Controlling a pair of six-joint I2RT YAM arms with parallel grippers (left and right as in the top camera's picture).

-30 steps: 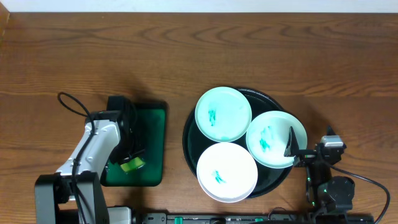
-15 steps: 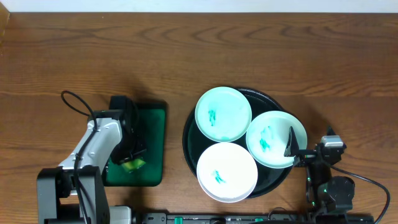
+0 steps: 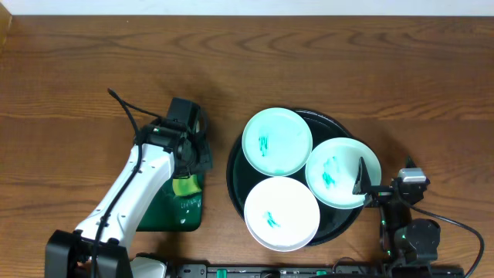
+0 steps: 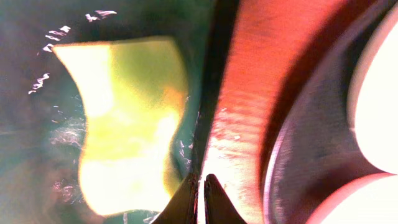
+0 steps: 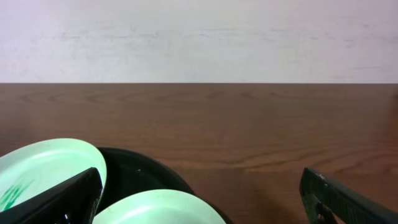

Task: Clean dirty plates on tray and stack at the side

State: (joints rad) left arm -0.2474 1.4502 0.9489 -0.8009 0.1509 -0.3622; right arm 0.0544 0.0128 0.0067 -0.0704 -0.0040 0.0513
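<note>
The overhead view is evenly and softly lit, and only faint shadows are cast on the table. The left wrist view is smeared and unfocused (colours look oversaturated), with small glints of glare on the green tray. The right wrist view is rendered sharp, though the plates are slightly softened.

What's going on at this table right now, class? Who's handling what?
The left gripper is shut and seems to pinch the edge of a yellow-green sponge above the small green tray, just left of the black tray. All three plates lie on the black tray with teal scribbles showing. None is stacked at the side yet. The right gripper sits open by the rightmost plate, holding nothing.
</note>
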